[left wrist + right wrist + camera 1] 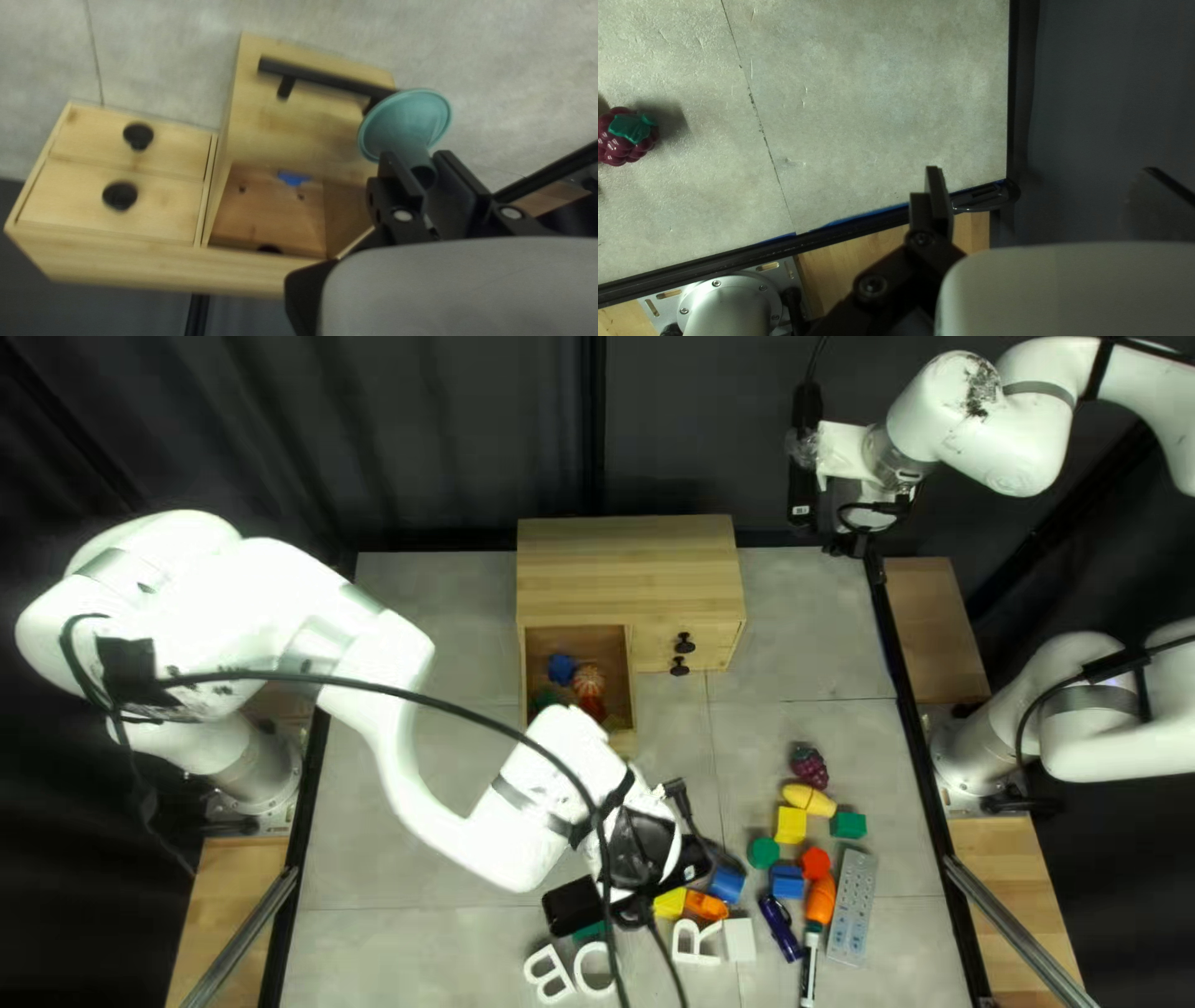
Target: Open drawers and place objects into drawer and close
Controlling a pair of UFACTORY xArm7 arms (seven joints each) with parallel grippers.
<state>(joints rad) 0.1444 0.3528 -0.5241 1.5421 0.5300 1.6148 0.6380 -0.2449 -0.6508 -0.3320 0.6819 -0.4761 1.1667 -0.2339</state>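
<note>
My left gripper (pixel 637 859) hangs low in front of the wooden cabinet (pixel 629 566), fingertips hidden in the top left view. In the left wrist view my left gripper (pixel 431 171) is shut on the narrow end of a teal funnel-shaped piece (pixel 408 121), its wide rim facing away. Ahead, beside the held piece, the large drawer (pixel 268 127) stands pulled out with a blue object (pixel 293 178) inside; two small knobbed drawers are shut. Raised behind the table's right corner is my right gripper (pixel 853 541); in its own wrist view my right gripper (pixel 1041 169) is open and empty.
Toy blocks (pixel 791 824), a yellow piece (pixel 809 800), a purple grape piece (pixel 809 767), a screwdriver (pixel 819 902) and a grey power strip (pixel 854 906) lie at the right. White letters (pixel 548 973) lie near the front edge. A cable crosses my left arm.
</note>
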